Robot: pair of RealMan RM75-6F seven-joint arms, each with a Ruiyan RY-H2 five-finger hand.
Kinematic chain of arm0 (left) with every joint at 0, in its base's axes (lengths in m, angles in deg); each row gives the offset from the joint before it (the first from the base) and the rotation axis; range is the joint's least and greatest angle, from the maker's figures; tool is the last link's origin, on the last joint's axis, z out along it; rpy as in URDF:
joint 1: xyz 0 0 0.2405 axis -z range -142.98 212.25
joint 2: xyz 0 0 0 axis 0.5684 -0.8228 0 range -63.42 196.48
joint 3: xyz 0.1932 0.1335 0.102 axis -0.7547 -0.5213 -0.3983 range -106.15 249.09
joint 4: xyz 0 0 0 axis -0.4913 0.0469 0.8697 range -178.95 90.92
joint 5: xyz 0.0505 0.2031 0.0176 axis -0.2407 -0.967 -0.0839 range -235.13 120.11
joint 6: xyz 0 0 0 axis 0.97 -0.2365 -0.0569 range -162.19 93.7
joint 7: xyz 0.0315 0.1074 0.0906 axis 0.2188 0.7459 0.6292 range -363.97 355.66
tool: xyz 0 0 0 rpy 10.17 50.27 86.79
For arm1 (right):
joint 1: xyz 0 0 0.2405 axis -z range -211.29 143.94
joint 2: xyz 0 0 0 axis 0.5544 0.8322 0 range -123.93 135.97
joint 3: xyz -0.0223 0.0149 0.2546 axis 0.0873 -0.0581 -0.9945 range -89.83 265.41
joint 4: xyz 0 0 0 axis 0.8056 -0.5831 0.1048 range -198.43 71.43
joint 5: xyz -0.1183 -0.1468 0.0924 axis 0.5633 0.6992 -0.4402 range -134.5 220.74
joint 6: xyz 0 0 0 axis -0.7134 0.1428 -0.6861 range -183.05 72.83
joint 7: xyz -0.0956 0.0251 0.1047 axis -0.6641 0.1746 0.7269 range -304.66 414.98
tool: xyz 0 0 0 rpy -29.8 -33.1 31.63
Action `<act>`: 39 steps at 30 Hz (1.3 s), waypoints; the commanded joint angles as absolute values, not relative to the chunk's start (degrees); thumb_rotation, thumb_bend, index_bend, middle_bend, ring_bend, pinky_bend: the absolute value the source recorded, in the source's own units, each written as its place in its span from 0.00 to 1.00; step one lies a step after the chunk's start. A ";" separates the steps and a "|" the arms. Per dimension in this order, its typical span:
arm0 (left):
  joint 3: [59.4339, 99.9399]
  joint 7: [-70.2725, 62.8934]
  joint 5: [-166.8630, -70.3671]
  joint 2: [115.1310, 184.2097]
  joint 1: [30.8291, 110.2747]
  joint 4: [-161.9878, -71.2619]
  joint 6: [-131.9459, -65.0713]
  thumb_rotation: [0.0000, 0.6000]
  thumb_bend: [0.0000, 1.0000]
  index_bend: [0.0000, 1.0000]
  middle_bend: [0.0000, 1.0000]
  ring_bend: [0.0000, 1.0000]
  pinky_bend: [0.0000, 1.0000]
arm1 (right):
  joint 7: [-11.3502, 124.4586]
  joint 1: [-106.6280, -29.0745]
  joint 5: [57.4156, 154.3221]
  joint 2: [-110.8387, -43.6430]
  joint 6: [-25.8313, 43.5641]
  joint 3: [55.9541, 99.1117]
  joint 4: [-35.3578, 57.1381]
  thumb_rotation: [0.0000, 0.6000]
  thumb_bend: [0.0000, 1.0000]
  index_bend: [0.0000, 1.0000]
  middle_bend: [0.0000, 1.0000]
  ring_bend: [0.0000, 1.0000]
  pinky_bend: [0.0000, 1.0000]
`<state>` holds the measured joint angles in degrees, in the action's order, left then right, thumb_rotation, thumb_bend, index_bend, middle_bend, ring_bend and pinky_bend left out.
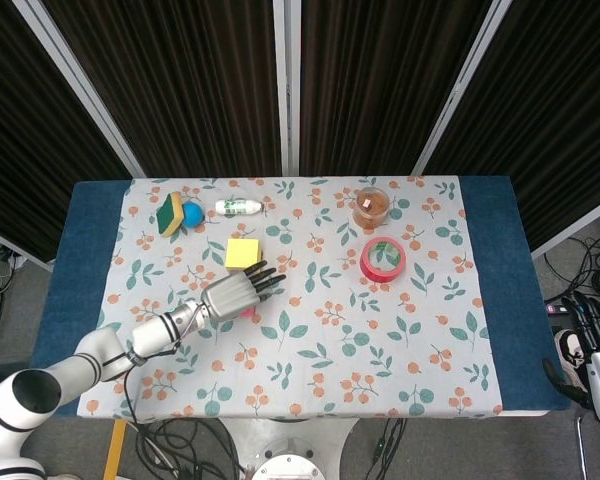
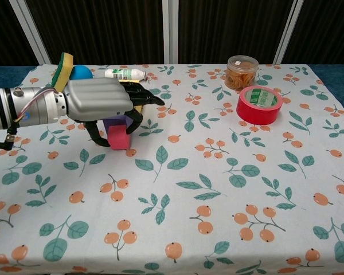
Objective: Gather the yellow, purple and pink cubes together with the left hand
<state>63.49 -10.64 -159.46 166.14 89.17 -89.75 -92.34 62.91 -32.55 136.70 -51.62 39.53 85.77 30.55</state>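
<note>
— What is the left robot hand (image 2: 97, 103) doing?

— It reaches in from the left, low over the desk (image 2: 229, 189), knuckles up, dark fingers (image 2: 139, 96) pointing right. Thumb and a finger pinch the pink cube (image 2: 118, 137), whose base sits at the cloth.

— And the other cubes?

— The purple cube (image 2: 116, 121) is right behind the pink one, touching or nearly so, mostly hidden under the palm. The yellow cube (image 1: 243, 253) lies just beyond it, its near edge covered by the fingers in the head view.

— The right robot hand (image 1: 592, 335)?

— Off the desk at the far right edge of the head view; whether its fingers are apart or closed, I cannot tell.

— What else is there?

— A red tape roll (image 2: 260, 105) and a clear jar (image 2: 242, 71) to the right, well apart from the cubes. At the back left — a sponge (image 2: 62, 70) leaning on a blue ball (image 2: 80, 72), and a small white bottle (image 2: 125, 74) lying on its side.
</note>
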 commanded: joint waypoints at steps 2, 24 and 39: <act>63.32 -10.39 -159.54 166.27 89.11 -89.42 -92.29 1.00 0.24 0.58 0.03 0.01 0.10 | 62.83 -32.56 136.64 -51.56 39.46 85.76 30.65 1.00 0.22 0.00 0.02 0.00 0.04; 62.95 -9.44 -159.21 165.09 88.38 -90.25 -92.37 1.00 0.24 0.52 0.03 0.01 0.10 | 62.95 -32.63 136.97 -51.56 39.24 85.91 30.66 1.00 0.22 0.00 0.02 0.00 0.04; 63.74 -10.11 -158.78 164.11 87.53 -91.56 -94.63 1.00 0.22 0.38 0.02 0.01 0.10 | 63.06 -32.49 137.50 -51.45 39.58 86.13 30.66 1.00 0.22 0.00 0.02 0.00 0.04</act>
<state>63.47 -9.88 -158.92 164.46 87.80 -91.11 -93.91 63.06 -32.50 137.50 -51.46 39.57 86.12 30.65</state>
